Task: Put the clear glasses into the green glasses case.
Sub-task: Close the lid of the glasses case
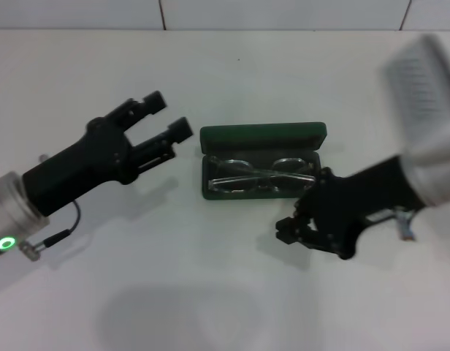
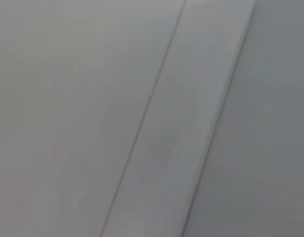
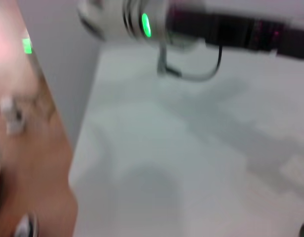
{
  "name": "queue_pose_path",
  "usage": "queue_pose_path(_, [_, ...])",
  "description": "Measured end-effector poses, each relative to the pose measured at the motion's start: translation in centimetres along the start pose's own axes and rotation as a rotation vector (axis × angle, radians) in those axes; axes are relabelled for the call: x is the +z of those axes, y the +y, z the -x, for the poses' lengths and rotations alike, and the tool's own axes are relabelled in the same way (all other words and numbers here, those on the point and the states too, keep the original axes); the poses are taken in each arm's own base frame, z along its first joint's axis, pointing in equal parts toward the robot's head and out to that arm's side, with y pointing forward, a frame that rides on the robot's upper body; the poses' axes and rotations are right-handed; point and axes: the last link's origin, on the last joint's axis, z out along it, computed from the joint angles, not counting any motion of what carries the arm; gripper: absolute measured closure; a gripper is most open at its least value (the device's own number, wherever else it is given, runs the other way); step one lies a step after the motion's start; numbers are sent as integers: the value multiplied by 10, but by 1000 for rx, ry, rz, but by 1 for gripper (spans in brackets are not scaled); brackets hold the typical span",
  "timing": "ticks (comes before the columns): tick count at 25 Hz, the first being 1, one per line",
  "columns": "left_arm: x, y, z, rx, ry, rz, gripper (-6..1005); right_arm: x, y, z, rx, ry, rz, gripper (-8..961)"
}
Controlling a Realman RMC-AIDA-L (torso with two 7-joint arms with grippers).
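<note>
The green glasses case (image 1: 263,136) lies open in the middle of the white table, its lid standing up at the far side. The clear glasses (image 1: 258,175) rest folded inside its dark lower half. My left gripper (image 1: 169,115) hovers open and empty just left of the case, fingers pointing towards it. My right gripper (image 1: 307,218) is at the case's near right corner, close to the glasses' right end and blurred. The left wrist view shows only pale flat surfaces.
The white table (image 1: 210,292) runs back to a tiled wall (image 1: 283,13). The right wrist view shows the left arm (image 3: 221,29) with its green light, over the table (image 3: 191,173), and a brown surface (image 3: 33,148) past the table's edge.
</note>
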Motion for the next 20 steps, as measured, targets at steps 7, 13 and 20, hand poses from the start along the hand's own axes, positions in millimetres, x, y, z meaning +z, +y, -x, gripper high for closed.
queue_pose_path(7, [6, -8, -2, 13, -10, -36, 158, -66, 0, -79, 116, -542, -320, 905])
queue_pose_path(13, [46, -32, -5, 6, -106, -98, 157, -80, 25, -146, 228, -834, -615, 882])
queue_pose_path(20, [119, -71, -13, -47, -357, -256, 158, -69, 46, -164, 235, -874, -730, 843])
